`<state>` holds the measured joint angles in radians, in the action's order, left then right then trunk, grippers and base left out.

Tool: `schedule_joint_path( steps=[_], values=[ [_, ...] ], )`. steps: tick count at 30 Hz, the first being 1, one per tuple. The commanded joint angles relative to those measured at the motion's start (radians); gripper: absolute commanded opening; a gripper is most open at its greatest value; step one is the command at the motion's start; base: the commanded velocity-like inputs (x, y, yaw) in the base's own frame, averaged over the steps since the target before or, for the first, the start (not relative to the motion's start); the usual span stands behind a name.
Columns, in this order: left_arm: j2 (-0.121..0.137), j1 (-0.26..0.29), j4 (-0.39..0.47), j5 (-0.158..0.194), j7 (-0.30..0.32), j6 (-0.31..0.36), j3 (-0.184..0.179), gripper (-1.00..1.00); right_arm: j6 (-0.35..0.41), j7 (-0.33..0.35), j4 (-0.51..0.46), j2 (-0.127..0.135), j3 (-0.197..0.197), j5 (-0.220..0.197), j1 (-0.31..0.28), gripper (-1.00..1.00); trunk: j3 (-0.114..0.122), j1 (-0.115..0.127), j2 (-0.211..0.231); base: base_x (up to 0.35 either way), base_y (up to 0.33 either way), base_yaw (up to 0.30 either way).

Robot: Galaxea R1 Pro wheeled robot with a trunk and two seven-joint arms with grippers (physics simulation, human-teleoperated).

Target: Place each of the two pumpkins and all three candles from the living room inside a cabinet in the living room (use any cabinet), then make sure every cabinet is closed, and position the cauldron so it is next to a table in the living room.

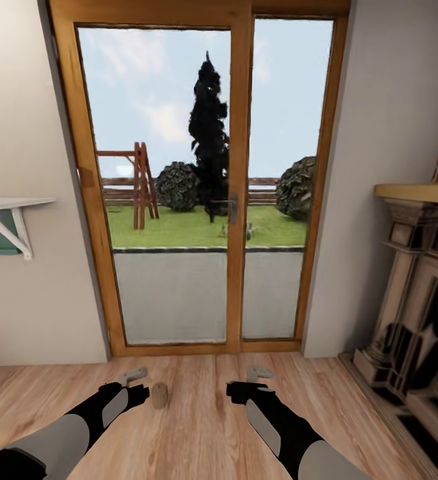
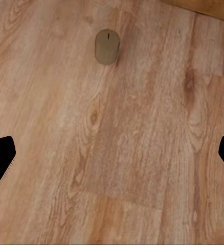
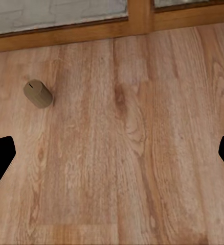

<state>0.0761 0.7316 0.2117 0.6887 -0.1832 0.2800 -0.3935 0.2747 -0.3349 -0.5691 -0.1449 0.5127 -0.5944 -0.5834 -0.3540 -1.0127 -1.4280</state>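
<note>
While both claws hang spread and empty, the candle (image 1: 159, 395) stands upright on the floor just beside the left claw (image 1: 133, 380); likely light, stiff, waxy-slick; pinch its sides mid-height.

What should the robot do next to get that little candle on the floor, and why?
Probably lower the left gripper toward the candle. The candle stands upright on the wooden floor just beside that gripper, nearer than the right gripper, and both grippers look open and empty.
</note>
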Motion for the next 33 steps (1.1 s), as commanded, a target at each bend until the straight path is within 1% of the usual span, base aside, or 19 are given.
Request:
schedule_joint_path(
  steps=[1, 17, 28, 33],
  values=[
    [0.001, 0.000, 0.003, 0.011, -0.007, 0.005, -0.008, 1.00, 0.003, -0.009, -0.002, 0.001, 0.006, -0.007, -0.001, 1.00, -0.001, -0.001, -0.001, 0.316, 0.145, 0.000],
    [0.001, 0.000, -0.021, 0.009, -0.005, 0.020, -0.008, 1.00, 0.004, -0.008, -0.004, -0.003, 0.008, -0.008, -0.001, 1.00, -0.002, -0.001, -0.001, 0.316, 0.145, 0.000],
    [0.001, 0.000, -0.021, 0.008, -0.005, 0.021, -0.008, 1.00, 0.016, -0.006, -0.003, -0.004, 0.009, -0.016, -0.001, 1.00, -0.016, -0.001, -0.001, 0.310, 0.150, 0.000],
    [0.001, 0.000, -0.021, 0.008, -0.005, 0.022, -0.008, 1.00, 0.016, -0.006, -0.003, -0.004, 0.009, -0.012, -0.001, 1.00, -0.019, -0.001, -0.001, 0.221, 0.224, -0.028]
  ],
)
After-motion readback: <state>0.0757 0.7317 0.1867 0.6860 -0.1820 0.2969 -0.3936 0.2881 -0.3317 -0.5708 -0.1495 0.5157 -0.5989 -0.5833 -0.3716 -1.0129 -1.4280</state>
